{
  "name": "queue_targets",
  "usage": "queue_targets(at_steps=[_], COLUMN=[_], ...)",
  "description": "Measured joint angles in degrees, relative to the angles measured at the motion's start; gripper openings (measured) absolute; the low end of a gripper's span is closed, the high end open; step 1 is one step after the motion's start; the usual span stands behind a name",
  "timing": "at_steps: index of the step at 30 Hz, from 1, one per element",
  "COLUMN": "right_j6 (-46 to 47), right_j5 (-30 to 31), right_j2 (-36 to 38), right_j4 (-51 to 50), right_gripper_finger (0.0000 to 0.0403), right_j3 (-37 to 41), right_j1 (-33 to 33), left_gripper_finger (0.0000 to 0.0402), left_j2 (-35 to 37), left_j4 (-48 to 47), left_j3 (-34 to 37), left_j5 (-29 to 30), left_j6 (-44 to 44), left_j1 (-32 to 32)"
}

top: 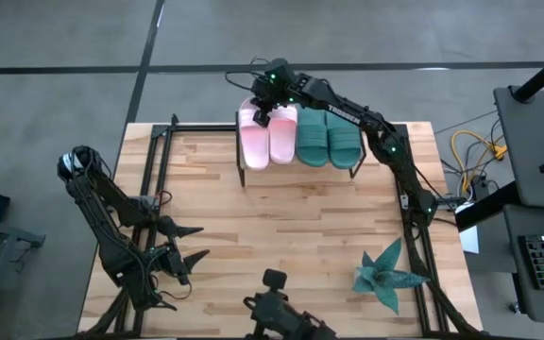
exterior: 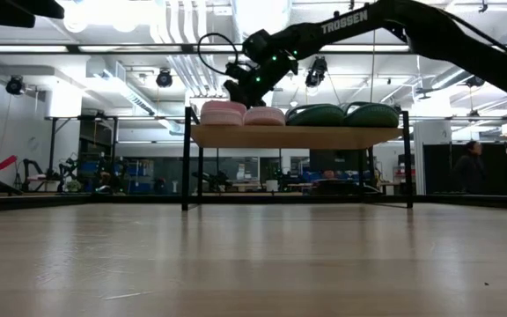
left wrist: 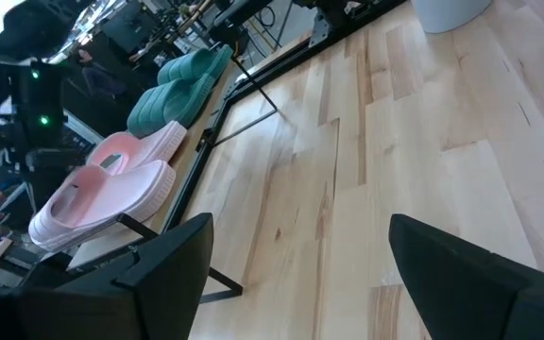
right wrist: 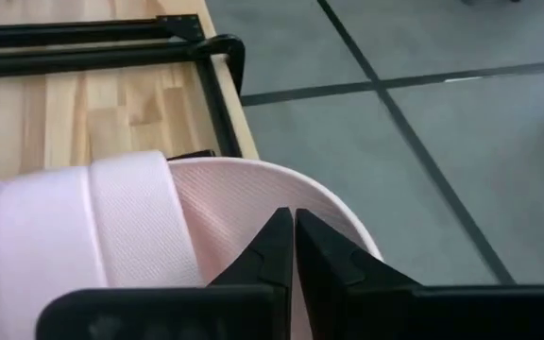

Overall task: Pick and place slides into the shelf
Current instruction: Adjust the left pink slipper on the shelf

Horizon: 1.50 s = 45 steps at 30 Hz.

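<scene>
Right gripper (right wrist: 294, 247): you see its two dark fingers pressed together tip to tip, nothing between them. It hangs over the toe end of a pink slide at the far edge of the shelf, reaching in from the right side of the table.
Pink slides (top: 268, 133): your pale pair lies side by side on the left half of the shelf top, straps up. From the right wrist view you look down on one wide ribbed strap and the curved toe rim just below the fingertips; whether the tips touch the rubber you cannot tell.
Teal slides (top: 328, 138): the dark green pair sits just beside the pink pair, on the right half of the same board, also side by side.
Shelf (exterior: 297, 136): a light wooden board on thin black legs, standing at the far middle of the table; all four slides rest on top of it.
Left gripper (top: 189, 243): your other arm waits near the front left of the table, fingers spread wide and holding nothing, well apart from the shelf.
Table (top: 281, 227): butcher-block top.
Plant (top: 387, 274): a spiky teal star shape at the front right, well away from both grippers.
</scene>
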<state>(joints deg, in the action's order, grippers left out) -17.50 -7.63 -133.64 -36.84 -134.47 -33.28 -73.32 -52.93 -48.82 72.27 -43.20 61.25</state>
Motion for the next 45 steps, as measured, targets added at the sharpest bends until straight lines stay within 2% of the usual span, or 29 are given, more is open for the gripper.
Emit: queue_targets(at_steps=[22,39,45], right_j6=[0.9,1.0,-0.3], right_j5=[1.0,1.8,3.9], right_j2=[-3.1,-1.9,-0.2], right_j4=[-2.4,-3.5,-2.9], right_gripper_finger=[0.0008,0.0009,0.0038], right_j3=[-0.3,-0.4,-0.2], right_j1=[-1.0,-0.8,0.4], left_gripper_finger=[0.0303,0.0303,0.0303], left_j2=[0.0,0.0,0.0], left_j4=[0.0,0.0,0.0], left_j3=[0.3,0.4,0.4], left_j5=[0.3,0.3,0.4], left_j6=[0.0,0.0,0.0], left_j1=[0.0,0.0,0.0])
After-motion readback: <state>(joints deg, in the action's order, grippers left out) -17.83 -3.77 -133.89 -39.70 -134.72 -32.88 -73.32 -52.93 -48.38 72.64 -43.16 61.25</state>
